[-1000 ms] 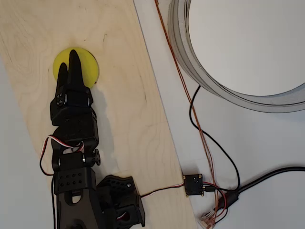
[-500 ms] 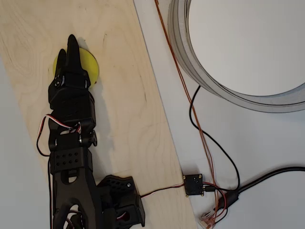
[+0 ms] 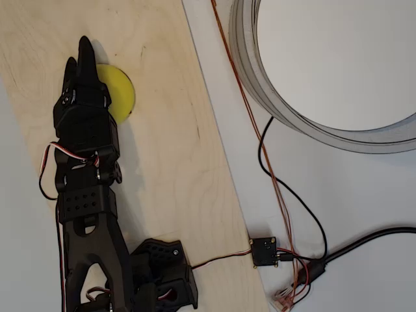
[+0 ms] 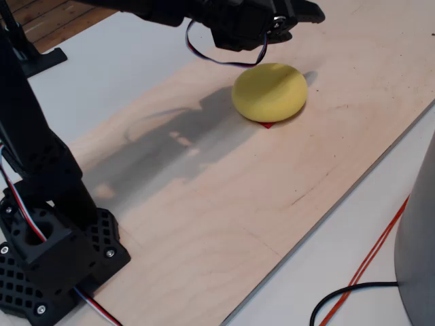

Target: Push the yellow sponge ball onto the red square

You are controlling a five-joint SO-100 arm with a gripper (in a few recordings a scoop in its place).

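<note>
Shifted leftward, the gripper (image 3: 79, 55) (fingers partly open) sits left of the yellow sponge ball (image 3: 118, 92).

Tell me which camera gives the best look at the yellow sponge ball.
The fixed view: the yellow sponge ball shows nearly whole on the wooden board, with a sliver of the red square peeking from under its near edge. In the overhead view, the gripper and arm cover the ball's left part.
</note>
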